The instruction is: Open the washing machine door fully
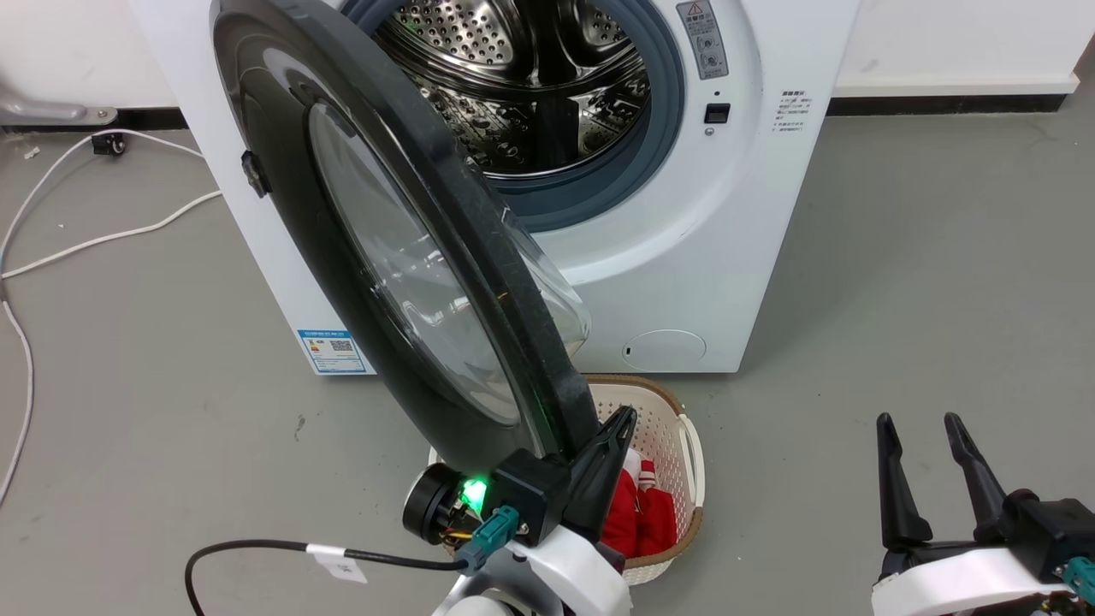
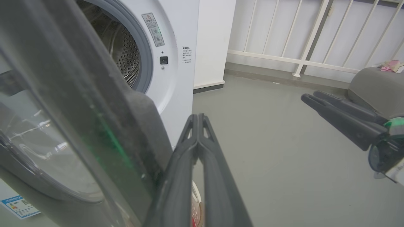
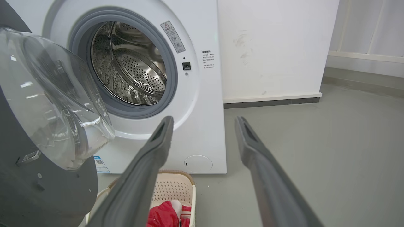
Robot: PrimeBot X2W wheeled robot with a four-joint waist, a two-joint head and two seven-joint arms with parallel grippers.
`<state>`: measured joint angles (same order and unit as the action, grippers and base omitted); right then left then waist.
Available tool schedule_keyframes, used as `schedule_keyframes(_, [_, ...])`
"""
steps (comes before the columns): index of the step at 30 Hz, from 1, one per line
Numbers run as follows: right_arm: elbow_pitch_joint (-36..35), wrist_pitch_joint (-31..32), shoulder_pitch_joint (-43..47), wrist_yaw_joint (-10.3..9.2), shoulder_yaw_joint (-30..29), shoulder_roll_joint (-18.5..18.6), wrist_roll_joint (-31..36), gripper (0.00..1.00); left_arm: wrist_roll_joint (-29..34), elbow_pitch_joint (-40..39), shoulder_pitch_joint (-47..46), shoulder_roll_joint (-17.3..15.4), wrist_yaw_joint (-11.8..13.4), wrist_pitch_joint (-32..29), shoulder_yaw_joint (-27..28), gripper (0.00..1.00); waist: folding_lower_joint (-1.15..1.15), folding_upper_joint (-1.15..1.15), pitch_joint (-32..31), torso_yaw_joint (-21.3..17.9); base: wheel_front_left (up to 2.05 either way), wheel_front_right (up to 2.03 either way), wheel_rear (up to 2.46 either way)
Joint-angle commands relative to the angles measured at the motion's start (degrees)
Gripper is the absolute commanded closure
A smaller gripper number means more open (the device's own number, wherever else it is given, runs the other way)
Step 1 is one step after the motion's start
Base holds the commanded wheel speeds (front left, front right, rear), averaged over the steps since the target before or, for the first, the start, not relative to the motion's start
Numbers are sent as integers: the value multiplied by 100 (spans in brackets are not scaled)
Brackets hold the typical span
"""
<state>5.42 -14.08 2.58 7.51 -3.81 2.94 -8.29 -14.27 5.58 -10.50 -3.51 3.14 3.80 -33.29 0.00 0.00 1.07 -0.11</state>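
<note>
Door [image 1: 385, 257] stands half open off the washer front, left gripper [image 1: 623, 425] pinched closed against its rim, right gripper [image 1: 920, 425] spread, idle; pushing fingers may slip off the glossy rim, stalling it.

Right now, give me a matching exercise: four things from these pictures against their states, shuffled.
Things:
1 washing machine door
2 left gripper
3 right gripper
4 laundry basket

States:
A fingers spread, holding nothing
B swung partly open
C on the floor, red clothes inside
D fingers shut, at the door's edge

Pairs: 1-B; 2-D; 3-A; 4-C
</note>
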Motion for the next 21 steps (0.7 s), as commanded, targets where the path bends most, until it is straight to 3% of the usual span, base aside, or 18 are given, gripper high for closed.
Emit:
schedule_keyframes(1, [17, 6, -53, -4, 18, -13, -36, 0, 30, 41, 58, -139, 99, 21, 118, 100, 0, 0, -1, -6, 0, 0, 0])
schedule_keyframes(9, [54, 17, -69, -4, 33, -13, -96, 0, 109, -366, 347, -454, 393, -121, 285, 100, 0, 0, 45, -37, 0, 0, 0])
schedule_keyframes(21, [71, 5, 32, -4, -82, -13, -153, 0, 277, -1857, 1266, -897, 975, -572, 444, 100, 0, 0, 104, 229, 0, 0, 0])
